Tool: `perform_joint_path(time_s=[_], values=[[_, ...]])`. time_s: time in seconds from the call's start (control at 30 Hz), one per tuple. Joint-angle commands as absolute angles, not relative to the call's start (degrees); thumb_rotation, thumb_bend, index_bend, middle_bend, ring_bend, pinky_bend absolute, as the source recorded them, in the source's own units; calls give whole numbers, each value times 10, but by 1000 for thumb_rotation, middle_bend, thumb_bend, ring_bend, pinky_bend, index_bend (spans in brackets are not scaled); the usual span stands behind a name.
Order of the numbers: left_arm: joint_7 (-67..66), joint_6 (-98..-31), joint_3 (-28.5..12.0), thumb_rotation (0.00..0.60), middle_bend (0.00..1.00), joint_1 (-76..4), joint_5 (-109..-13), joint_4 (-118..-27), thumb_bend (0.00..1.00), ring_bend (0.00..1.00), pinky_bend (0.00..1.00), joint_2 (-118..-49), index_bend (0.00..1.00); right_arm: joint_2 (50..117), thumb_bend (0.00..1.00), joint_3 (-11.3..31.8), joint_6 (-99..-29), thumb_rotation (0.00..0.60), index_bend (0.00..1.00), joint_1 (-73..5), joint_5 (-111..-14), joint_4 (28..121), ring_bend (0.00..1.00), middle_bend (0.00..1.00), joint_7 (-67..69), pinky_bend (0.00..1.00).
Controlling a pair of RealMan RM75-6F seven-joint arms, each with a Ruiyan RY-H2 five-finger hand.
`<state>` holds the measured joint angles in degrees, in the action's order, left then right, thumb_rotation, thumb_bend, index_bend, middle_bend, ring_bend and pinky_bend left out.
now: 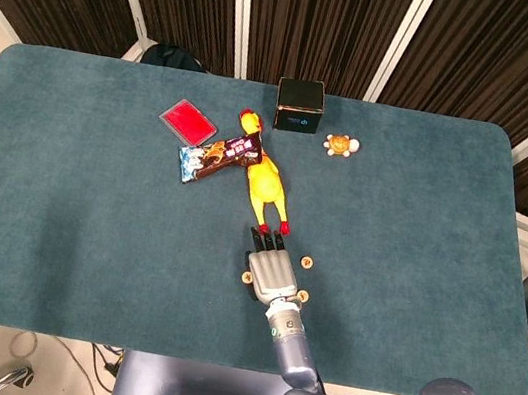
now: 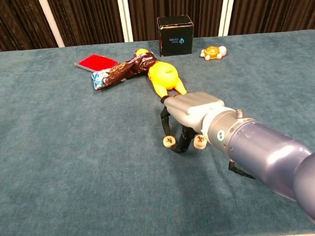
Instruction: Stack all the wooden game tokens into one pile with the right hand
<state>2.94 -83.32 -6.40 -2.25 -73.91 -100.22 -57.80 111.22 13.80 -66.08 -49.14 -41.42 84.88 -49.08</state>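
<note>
No text reads clearly; the black box [image 2: 176,35] bears a small illegible logo.

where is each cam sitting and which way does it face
Head view: high above the near edge, looking steeply down on the whole table; shows the right hand and forearm.
Chest view: above the near edge, looking slantwise down across toward the curtains; the right hand and arm fill the foreground.
Shared: rubber chicken, black box, tokens by the hand.
</note>
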Motion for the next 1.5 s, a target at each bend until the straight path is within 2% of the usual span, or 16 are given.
perform_joint_path(time_s=[0.03, 0.33, 0.67, 1.5], values=[[30, -833, -64, 600, 0, -23, -738, -1001, 187, 0, 162, -578, 119, 1099, 390, 141, -669, 600, 540, -488, -419, 870, 0, 0, -490, 0], [24, -835, -63, 600, 0, -22, -741, -1003, 187, 0, 162, -579, 119, 1038, 389, 132, -697, 600, 540, -467, -421, 942, 0, 0, -498, 0], [21, -835, -62, 600, 0, -21, -740, -1004, 187, 0, 162, -579, 119, 993, 389, 93, -704, 600, 540, -434, -433, 978, 0, 0, -476, 0], [17, -837, -62, 600, 0, -21, -740, -1002, 187, 0, 162, -581, 119, 1009, 389, 84, -695, 600, 540, -425, -445, 947, 0, 0, -460, 0]])
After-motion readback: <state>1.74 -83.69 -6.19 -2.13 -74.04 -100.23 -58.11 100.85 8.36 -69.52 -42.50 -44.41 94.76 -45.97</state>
